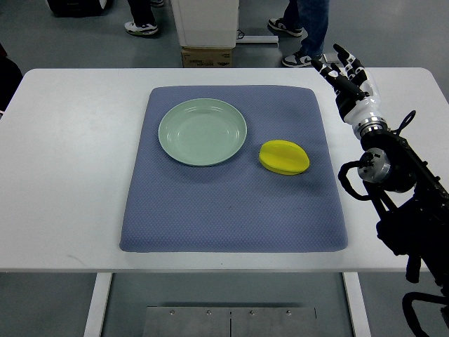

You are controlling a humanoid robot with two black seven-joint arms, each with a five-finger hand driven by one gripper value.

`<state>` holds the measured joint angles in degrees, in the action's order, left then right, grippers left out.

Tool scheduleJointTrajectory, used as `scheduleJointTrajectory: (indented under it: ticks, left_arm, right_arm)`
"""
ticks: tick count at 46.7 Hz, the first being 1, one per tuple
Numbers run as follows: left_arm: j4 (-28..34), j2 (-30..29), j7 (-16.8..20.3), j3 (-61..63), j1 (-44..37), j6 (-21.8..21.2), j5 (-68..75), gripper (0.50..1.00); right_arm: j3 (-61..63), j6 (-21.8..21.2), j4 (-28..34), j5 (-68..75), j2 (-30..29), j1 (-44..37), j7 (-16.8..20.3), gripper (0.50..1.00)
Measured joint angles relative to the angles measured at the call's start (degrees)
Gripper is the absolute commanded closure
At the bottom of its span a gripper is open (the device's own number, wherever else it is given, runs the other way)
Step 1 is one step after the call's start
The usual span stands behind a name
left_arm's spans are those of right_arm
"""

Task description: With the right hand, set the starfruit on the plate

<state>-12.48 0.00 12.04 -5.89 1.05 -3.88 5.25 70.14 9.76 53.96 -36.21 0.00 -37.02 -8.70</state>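
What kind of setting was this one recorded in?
Probably a robotics lab or test area: a white table with a blue mat staged for one task, bare grey floor, people's feet standing behind, and a cardboard box.

The right arm, black-jointed with a white forearm shell, enters from the right edge and reaches toward the far right. Its black-and-white right hand (346, 76) is raised, fingers (342, 53) extended and loosely spread, holding nothing, pointing far and slightly left.

One cam only — steep top-down from robot's side, whole table (70, 175) in frame.
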Motion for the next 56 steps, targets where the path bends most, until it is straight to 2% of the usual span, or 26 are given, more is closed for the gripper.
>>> scheduleJointTrajectory:
  ticks: [56]
  left_arm:
    - [0.0, 0.0, 0.0, 0.1, -0.1, 0.2, -0.1, 0.5]
  right_arm:
    - [0.0, 0.0, -0.4, 0.0, 0.0, -0.6, 0.0, 0.5]
